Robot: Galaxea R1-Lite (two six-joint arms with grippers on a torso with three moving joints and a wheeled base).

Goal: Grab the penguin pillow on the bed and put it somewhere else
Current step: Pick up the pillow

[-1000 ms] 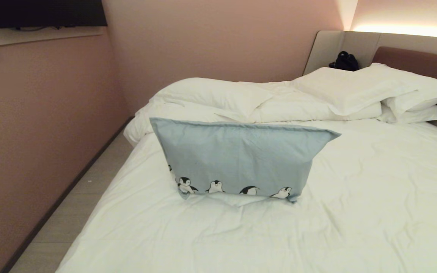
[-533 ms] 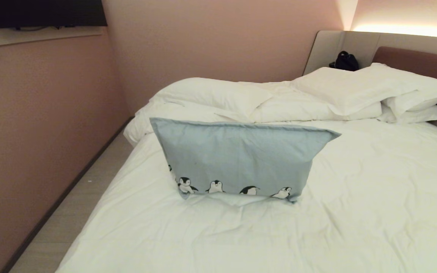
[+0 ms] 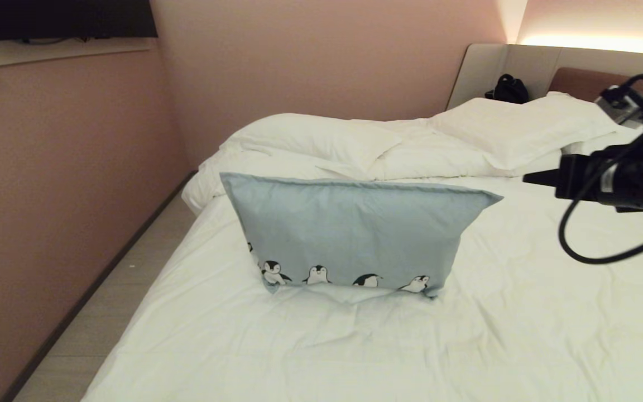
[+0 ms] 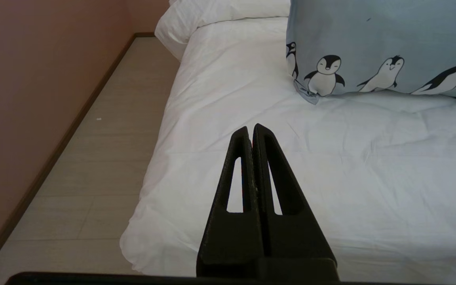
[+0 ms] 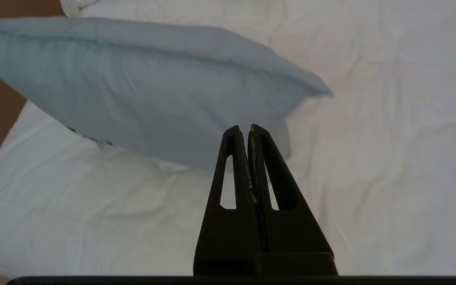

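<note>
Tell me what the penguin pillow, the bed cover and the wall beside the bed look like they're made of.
Penguin pillow: soft woven fabric, probably cotton, matte; it creases and has a stitched flange edge.
Bed cover: white cloth, likely cotton, matte; fine wrinkles all over.
Wall: smooth, matte pink surface, paint or wallpaper; can't tell which.
</note>
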